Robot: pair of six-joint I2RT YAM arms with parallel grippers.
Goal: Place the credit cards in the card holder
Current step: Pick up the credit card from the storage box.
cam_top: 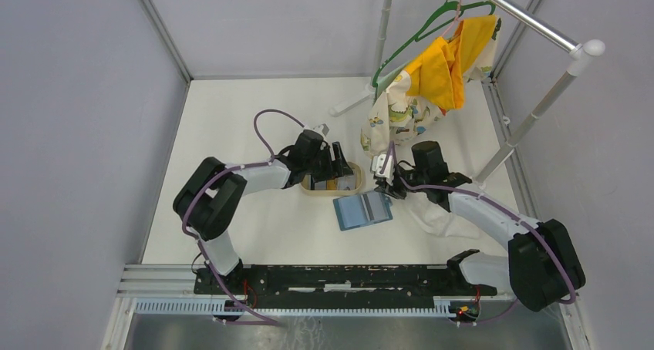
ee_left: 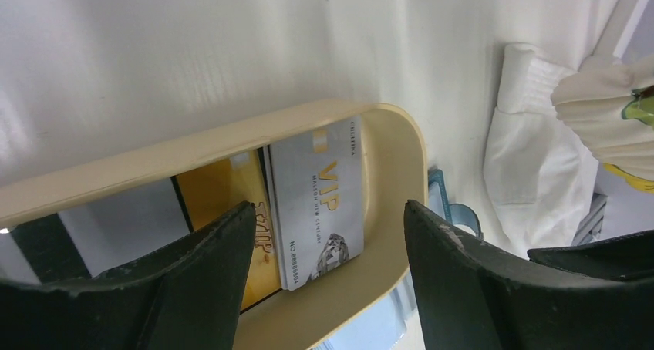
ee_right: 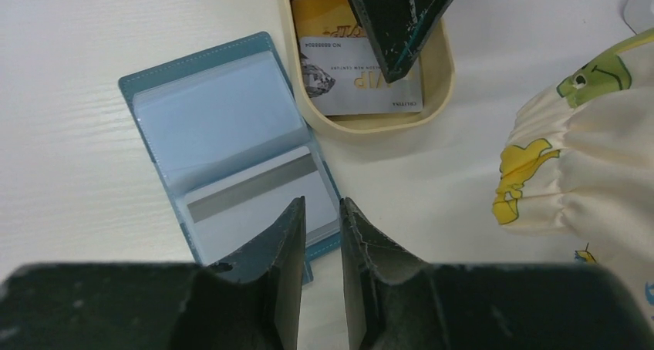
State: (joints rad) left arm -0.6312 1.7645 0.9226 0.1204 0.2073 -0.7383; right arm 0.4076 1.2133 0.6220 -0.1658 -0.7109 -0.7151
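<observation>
1. From above, the left gripper (cam_top: 337,165) hung over the tan tray (cam_top: 310,188) in the middle of the table. The right gripper (cam_top: 383,182) sat at the far right corner of the open blue wallet (cam_top: 361,211). The wallet lay just beside the tray, on its near side.

2. In the left wrist view, the jaws stood wide apart with nothing between them. They straddled a silver card (ee_left: 320,203) lying flat on the tray floor. A gold card (ee_left: 220,192) lay beside it, and more cards further left were partly hidden.

3. In the right wrist view, the jaws were almost together, with only a thin gap and nothing in it. They were poised over the wallet's far right corner. A card with a grey stripe (ee_right: 254,188) already sat in the lower clear sleeve, while the upper sleeve looked empty.

4. The cards were probably light, stiff and slick. Lying flat, they offered no raised edge, so pushing one against the tray wall to tip it up seemed the likeliest way in. The fingers could then pinch it across its two long edges.

5. The wallet looked light and floppy. It would likely skid unless pinned while a card slid into a sleeve mouth.
</observation>
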